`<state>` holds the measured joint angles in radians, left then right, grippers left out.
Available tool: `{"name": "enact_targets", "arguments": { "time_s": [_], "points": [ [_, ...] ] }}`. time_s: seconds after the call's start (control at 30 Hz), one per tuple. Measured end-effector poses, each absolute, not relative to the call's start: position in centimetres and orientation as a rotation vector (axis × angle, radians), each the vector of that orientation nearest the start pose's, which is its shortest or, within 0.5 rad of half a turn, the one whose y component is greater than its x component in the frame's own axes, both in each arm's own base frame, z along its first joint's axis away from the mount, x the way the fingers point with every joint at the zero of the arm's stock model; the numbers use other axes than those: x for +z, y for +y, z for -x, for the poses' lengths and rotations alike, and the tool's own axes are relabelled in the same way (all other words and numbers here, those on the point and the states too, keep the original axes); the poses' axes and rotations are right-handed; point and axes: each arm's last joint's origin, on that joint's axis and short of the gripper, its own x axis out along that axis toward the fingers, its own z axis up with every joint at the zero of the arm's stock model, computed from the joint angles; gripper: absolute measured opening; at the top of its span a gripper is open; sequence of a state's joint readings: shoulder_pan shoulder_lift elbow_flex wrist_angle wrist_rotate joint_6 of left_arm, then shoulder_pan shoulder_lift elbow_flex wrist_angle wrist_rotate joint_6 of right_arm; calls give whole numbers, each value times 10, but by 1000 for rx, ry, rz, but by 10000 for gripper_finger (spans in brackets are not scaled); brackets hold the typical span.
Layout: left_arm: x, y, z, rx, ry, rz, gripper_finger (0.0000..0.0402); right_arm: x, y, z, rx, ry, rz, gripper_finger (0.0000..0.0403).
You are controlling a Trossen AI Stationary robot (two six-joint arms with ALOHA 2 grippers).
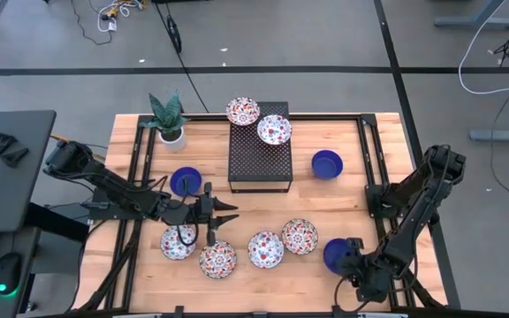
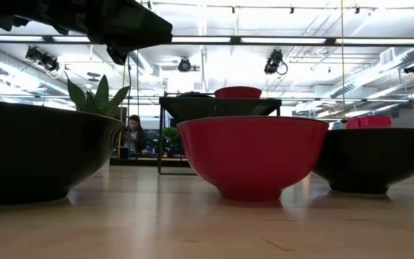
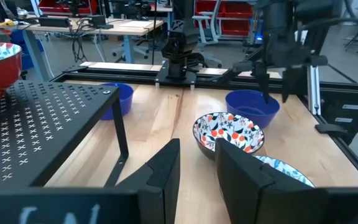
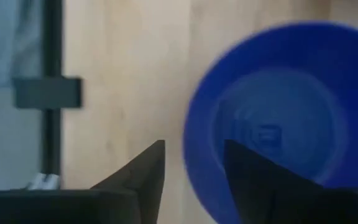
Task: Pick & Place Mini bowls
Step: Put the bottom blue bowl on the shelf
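Blue bowl (image 1: 338, 254) sits on the table's near right part, just right of the row of patterned bowls. Right gripper (image 1: 353, 268) is at its near rim; in the right wrist view the fingers straddle the rim, one over bare wood, one over the bowl's inside (image 4: 272, 124). The gap looks moderate; cannot tell whether the fingers are touching or clear of the rim. Bowl appears to rest flat on the table, so this reads as a rim grip either being set or let go.

Four patterned bowls in the near row: (image 1: 178, 242), (image 1: 217, 259), (image 1: 265, 249), (image 1: 300, 236). Two more patterned bowls on the black box (image 1: 259, 159): (image 1: 242, 111) and (image 1: 274, 130), probably the raised drop spot. Two other blue bowls on the table: (image 1: 185, 181) left of the box, (image 1: 327, 163) right of it.

Left gripper (image 1: 212, 215) hovers above the left end of the row, fingers narrowly parted, holding nothing, likely waiting clear of the right arm. Plant (image 1: 168, 119) at the far left corner.
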<state>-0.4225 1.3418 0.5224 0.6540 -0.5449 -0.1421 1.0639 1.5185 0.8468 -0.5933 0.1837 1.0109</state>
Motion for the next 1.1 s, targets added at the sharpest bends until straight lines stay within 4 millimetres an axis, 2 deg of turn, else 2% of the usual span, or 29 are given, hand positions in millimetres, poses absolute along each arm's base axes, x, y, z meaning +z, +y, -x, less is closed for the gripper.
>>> {"name": "enact_targets", "arguments": {
  "time_s": [0.2,0.4,0.5,0.63,0.8,0.97,1.1],
  "points": [
    [207,-94,-246,133,137,65,106,161,224,-128,147,1269,-64,108],
    [207,-94,-246,133,137,65,106,158,221,-127,144,1282,-51,20],
    [207,-94,-246,133,137,65,106,166,225,-128,160,1303,-57,12],
    [207,-94,-246,133,137,65,106,198,235,-136,176,1327,-79,13],
    [208,-93,-246,142,133,66,106,261,233,-163,151,1222,-25,7],
    [208,-93,-246,143,133,66,106,314,210,-205,147,1010,149,4],
    [208,-95,-245,137,133,69,105,334,175,-252,141,889,255,3]
  ]
}}
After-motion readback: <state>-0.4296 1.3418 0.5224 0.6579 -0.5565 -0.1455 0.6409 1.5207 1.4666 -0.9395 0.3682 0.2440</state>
